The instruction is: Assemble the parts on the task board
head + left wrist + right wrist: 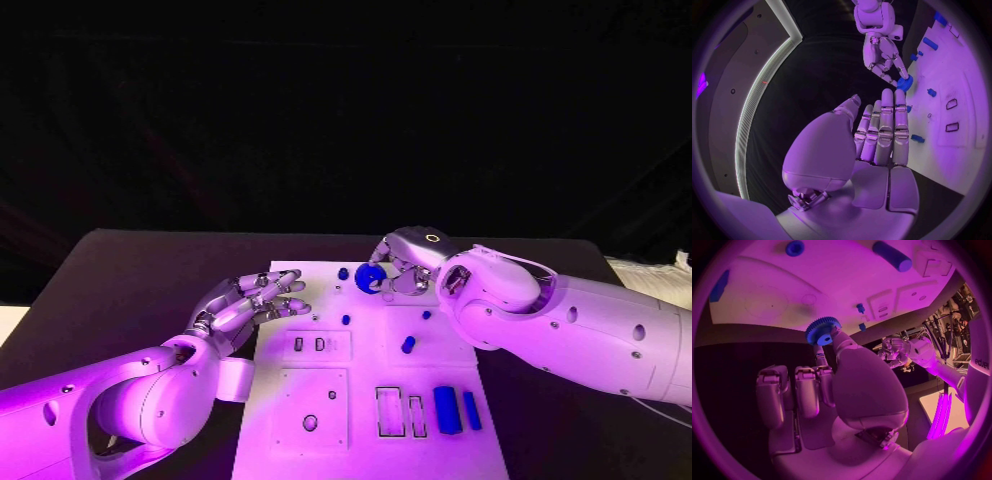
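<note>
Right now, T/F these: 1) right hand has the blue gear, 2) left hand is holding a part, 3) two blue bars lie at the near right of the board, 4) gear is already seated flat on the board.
1) The right hand holds the blue gear. True; the right wrist view shows the gear pinched at the fingertips.
2) The left hand holds a part. False: its fingers are straight and nothing is in it.
3) Two blue bars lie at the near right of the white board. True.
4) The gear is seated flat on the board. False: it is in the right hand's fingertips, tilted on edge.
</note>
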Controlling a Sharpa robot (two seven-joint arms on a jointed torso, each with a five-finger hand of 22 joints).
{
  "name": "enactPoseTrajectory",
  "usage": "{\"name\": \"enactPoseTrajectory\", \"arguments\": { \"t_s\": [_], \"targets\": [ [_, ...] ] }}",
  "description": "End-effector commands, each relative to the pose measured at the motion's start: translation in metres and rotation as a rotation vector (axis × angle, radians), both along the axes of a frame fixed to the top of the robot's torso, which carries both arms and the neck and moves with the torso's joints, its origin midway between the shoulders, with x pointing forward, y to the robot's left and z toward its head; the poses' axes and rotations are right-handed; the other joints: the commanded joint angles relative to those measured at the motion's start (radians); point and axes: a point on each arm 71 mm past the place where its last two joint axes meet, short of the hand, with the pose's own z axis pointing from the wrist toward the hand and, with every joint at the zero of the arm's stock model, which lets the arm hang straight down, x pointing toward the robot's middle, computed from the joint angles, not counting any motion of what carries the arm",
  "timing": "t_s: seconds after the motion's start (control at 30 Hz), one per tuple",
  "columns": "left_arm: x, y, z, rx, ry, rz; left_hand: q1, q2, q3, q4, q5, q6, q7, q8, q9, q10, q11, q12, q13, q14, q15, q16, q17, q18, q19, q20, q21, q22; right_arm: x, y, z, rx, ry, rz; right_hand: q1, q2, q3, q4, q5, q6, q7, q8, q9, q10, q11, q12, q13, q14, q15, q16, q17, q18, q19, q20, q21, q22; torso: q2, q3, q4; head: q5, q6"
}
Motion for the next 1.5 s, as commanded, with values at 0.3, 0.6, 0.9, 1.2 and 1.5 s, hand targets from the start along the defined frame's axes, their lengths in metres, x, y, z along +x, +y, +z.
{"name": "enactPoseTrajectory", "arguments": {
  "t_s": [0.3, 0.6, 0.9, 1.2, 1.5],
  "targets": [
    [-0.001, -0.004, 0.001, -0.015, -0.004, -0.022, 0.002, -0.001, -0.002, -0.006, -0.005, -0.006, 0.0, -0.004, -0.001, -0.008, 0.002, -0.005, -0.001, -0.006, 0.0, -0.005, 0.001, 0.011, -0.002, -0.001, -0.004, -0.001, 0.002, 0.027, -0.004, -0.025, -0.042, 0.045, -0.01, 0.004, 0.006, -0.003, -0.009, 0.014, -0.009, -0.001, 0.002, 0.071, -0.008, 0.002, 0.197, 0.088, -0.005, 0.006, 0.173, -0.014, 0.105, -0.004, 0.002, 0.263, 0.001, -0.0003, 0.0024, 0.007, -0.003],
    [-0.001, -0.005, 0.001, -0.019, -0.004, -0.028, 0.002, -0.001, -0.002, -0.006, -0.005, -0.006, 0.0, -0.004, -0.001, -0.008, 0.002, -0.005, -0.001, -0.006, 0.0, -0.005, 0.001, 0.011, -0.002, -0.001, -0.004, -0.001, 0.005, 0.047, -0.013, -0.047, -0.025, 0.077, -0.01, 0.005, 0.007, -0.003, -0.009, 0.014, -0.009, -0.002, 0.002, 0.071, -0.008, 0.002, 0.197, 0.088, -0.005, 0.006, 0.175, -0.014, 0.105, -0.004, 0.002, 0.263, 0.001, 0.0003, 0.0003, 0.014, -0.007],
    [-0.001, -0.007, 0.001, -0.021, -0.002, -0.035, 0.002, -0.003, -0.002, -0.008, -0.005, -0.007, 0.0, -0.004, -0.001, -0.009, 0.002, -0.005, -0.001, -0.006, 0.0, -0.005, 0.002, 0.011, -0.002, -0.001, -0.004, -0.001, 0.01, 0.059, -0.019, -0.077, -0.026, 0.087, -0.011, 0.005, 0.008, -0.003, -0.01, 0.013, -0.008, -0.004, 0.002, 0.071, -0.008, 0.002, 0.197, 0.088, -0.005, 0.006, 0.174, -0.014, 0.105, -0.004, 0.002, 0.263, 0.0, 0.0006, 0.0003, 0.02, -0.006],
    [-0.001, -0.008, 0.001, -0.021, 0.002, -0.04, 0.002, -0.004, -0.002, -0.009, -0.005, -0.008, 0.001, -0.004, -0.001, -0.01, 0.003, -0.005, -0.001, -0.007, 0.0, -0.006, 0.002, 0.01, -0.002, -0.001, -0.004, -0.001, 0.012, 0.064, -0.026, -0.106, -0.011, 0.084, -0.014, 0.004, 0.008, -0.003, -0.014, 0.011, -0.007, -0.007, 0.001, 0.071, -0.007, 0.0, 0.197, 0.088, -0.004, 0.006, 0.176, -0.014, 0.105, -0.004, 0.002, 0.263, 0.0, 0.0005, -0.0005, 0.023, -0.006],
    [-0.001, -0.008, 0.0, -0.018, 0.012, -0.045, 0.0, -0.005, -0.002, -0.009, -0.006, -0.009, 0.002, -0.004, -0.001, -0.011, 0.004, -0.005, -0.001, -0.007, 0.001, -0.006, 0.003, 0.01, -0.003, -0.001, -0.004, -0.002, 0.014, 0.062, -0.028, -0.128, -0.013, 0.071, -0.016, 0.002, 0.008, -0.004, -0.018, 0.009, -0.006, -0.009, 0.0, 0.07, -0.006, -0.001, 0.196, 0.088, -0.003, 0.006, 0.175, -0.014, 0.105, -0.003, 0.002, 0.263, 0.001, 0.0009, -0.0012, 0.023, -0.008]
  ]
}}
